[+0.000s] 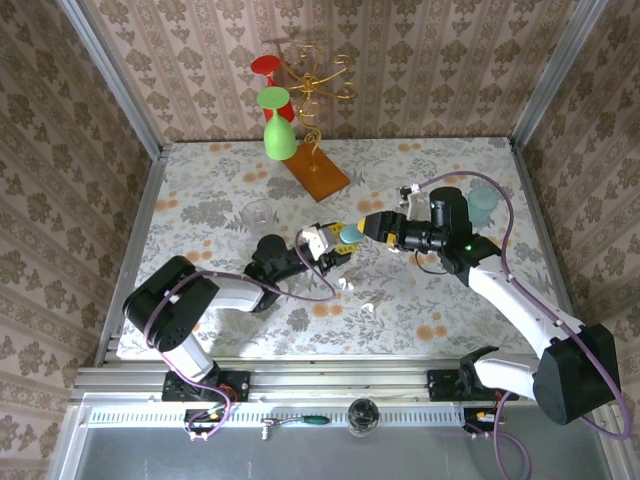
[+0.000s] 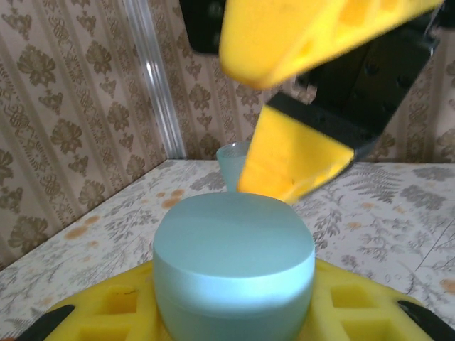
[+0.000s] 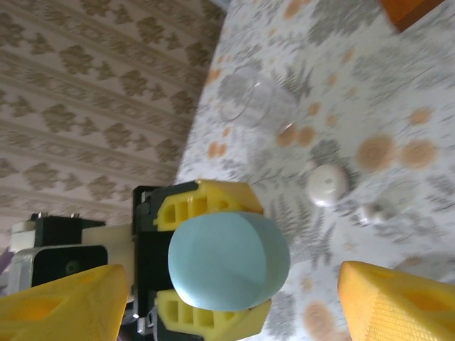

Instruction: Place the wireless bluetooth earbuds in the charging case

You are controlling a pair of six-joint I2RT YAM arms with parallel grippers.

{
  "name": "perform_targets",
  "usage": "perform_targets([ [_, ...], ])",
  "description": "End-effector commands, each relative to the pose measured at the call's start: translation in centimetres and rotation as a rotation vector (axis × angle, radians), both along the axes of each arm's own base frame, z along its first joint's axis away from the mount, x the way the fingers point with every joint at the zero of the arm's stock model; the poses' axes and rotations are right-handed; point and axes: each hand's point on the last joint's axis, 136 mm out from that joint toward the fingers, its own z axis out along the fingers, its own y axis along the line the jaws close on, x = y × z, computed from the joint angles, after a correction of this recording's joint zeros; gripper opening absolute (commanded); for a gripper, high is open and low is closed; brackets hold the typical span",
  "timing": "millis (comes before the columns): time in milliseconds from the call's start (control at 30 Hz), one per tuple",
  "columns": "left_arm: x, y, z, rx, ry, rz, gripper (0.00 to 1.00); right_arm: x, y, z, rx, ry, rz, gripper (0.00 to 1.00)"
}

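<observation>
My left gripper (image 1: 338,242) is shut on the pale blue charging case (image 1: 350,235), holding it above the table's middle with its lid closed. In the left wrist view the case (image 2: 234,263) sits between my yellow fingers (image 2: 106,305). My right gripper (image 1: 368,226) stands open just right of the case, one finger (image 2: 291,160) right behind it. In the right wrist view the case (image 3: 229,259) lies between my wide-apart right fingertips (image 3: 398,302). Two small white earbuds (image 1: 346,284) (image 1: 368,307) lie on the table below the case. A white rounded piece (image 3: 327,185) and a smaller glossy one (image 3: 373,212) lie beyond it.
A gold stand on a wooden base (image 1: 318,172) carries a red glass and a green glass (image 1: 278,130) at the back. A clear glass (image 1: 258,212) stands left of centre. A pale blue cup (image 1: 482,205) stands at the right, by my right arm.
</observation>
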Motion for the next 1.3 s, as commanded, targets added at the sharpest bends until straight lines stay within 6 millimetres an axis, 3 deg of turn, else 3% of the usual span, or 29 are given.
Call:
perform_targets([
  [0,-1.1,0.0,4.1,-0.093,-0.028,-0.068,0.32,-1.3,1.5,1.8,0.15,0.034,0.11,0.78],
  [167,-1.5,-0.3,4.8,-0.107,-0.027,-0.101,0.32,-1.2,2.1,2.1,0.264,0.064,0.139,0.74],
  [267,-1.7,-0.5,4.7,-0.105,-0.027,-0.112,0.32,-0.9,2.3,2.4,0.317,0.079,0.137,0.65],
  [600,-1.3,-0.7,4.1,-0.097,-0.009,-0.102,0.32,-0.3,1.8,2.1,0.335,0.079,0.108,0.19],
  [733,-1.1,-0.5,4.0,-0.097,-0.005,-0.088,0.38,-0.1,1.4,1.9,0.329,0.075,0.085,0.12],
  [800,-1.0,-0.3,3.9,-0.098,0.006,-0.085,0.45,0.2,0.9,1.6,0.32,0.071,0.06,0.12],
  [933,-0.4,0.2,3.2,-0.088,0.027,-0.046,0.72,1.7,-1.5,0.2,0.288,0.055,-0.06,0.17],
  [1000,0.0,0.8,2.6,-0.07,0.04,-0.011,0.8,2.6,-2.7,-1.2,0.242,0.056,-0.127,0.17],
  [1267,0.3,3.1,-0.4,0.115,0.073,0.103,0.97,6.9,-5.5,-7.2,-0.001,0.088,-0.323,0.16],
])
